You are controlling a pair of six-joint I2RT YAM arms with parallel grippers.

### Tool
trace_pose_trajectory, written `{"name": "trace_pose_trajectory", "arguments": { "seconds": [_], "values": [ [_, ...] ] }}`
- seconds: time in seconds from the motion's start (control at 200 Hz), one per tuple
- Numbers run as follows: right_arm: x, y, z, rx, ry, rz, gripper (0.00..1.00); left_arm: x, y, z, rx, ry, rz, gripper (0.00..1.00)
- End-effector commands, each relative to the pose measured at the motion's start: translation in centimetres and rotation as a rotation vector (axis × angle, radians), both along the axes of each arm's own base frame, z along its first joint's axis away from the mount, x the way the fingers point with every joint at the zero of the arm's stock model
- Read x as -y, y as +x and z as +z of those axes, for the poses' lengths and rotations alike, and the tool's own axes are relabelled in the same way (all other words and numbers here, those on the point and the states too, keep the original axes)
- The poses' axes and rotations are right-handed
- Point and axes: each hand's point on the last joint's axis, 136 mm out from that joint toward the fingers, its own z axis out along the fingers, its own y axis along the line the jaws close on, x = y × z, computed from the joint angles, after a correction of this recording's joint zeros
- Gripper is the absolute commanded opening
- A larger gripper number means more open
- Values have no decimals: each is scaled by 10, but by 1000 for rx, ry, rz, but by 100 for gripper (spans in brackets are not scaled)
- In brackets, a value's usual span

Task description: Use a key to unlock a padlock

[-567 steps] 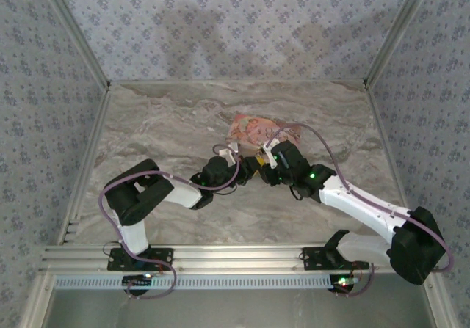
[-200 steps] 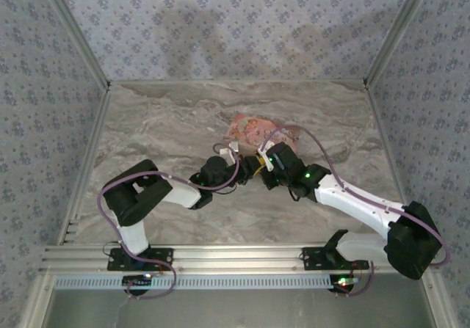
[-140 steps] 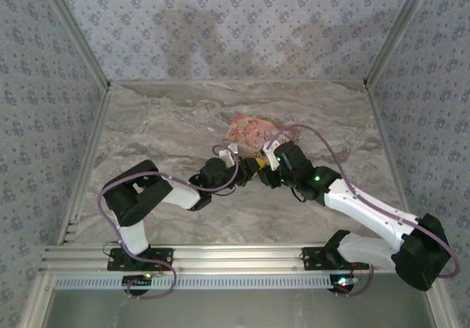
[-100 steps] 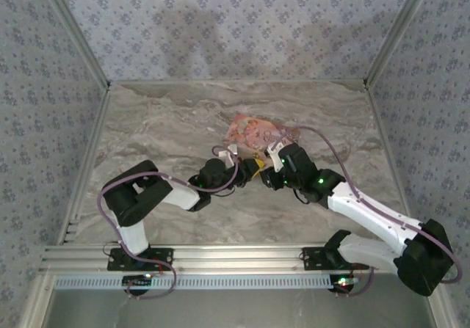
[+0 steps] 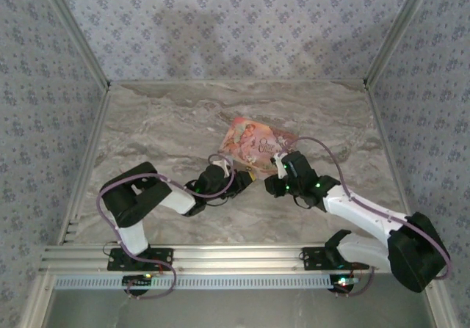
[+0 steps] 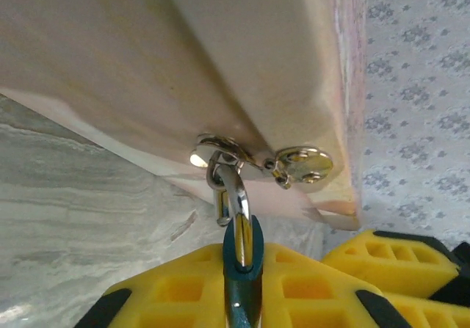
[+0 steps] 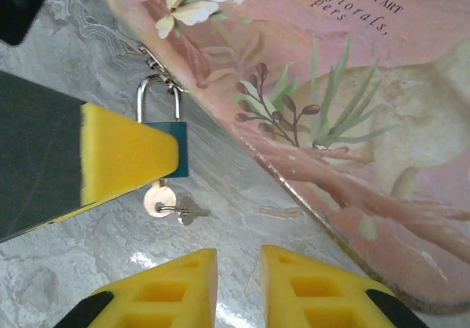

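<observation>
The pink book (image 7: 367, 108) reads "OIL CLIPART" and "florals, papers".

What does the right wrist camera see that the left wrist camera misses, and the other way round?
Right wrist: the flowered cover of the pink illustrated storybook and small keys at the base of the teal-bodied metal padlock. Left wrist: the blue patterned wall and the storybook's plain pale side. Both: padlock, storybook, marble tabletop.

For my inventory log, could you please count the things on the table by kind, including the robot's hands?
Padlock: 1
Keys: 2
Book: 1
Hands: 2, the left hand and the right hand
Total: 6
</observation>
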Motion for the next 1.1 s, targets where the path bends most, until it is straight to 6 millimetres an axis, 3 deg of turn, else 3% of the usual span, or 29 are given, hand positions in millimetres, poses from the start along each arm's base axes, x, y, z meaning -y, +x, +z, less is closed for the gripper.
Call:
{"name": "trace_pose_trajectory", "arguments": {
  "seconds": [0.0, 0.33, 0.515, 0.739, 0.899, 1.094],
  "values": [
    [-1, 9, -2, -17, 45, -42, 22, -4, -2, 3, 52, 66, -8, 21],
    [35, 40, -3, 10, 4, -228, 22, -20, -6, 8, 108, 191, -19, 38],
    [41, 65, 8, 46, -1, -255, 24, -30, -3, 22, 152, 231, 3, 42],
    [45, 90, 7, 59, -21, -271, 26, -51, 3, 41, 211, 313, 50, 49],
    [43, 80, 18, 83, -30, -256, 34, -76, 11, 58, 280, 421, 105, 52],
    [40, 47, 28, 127, -34, -239, 44, -111, 26, 74, 280, 562, 175, 58]
  ]
}}
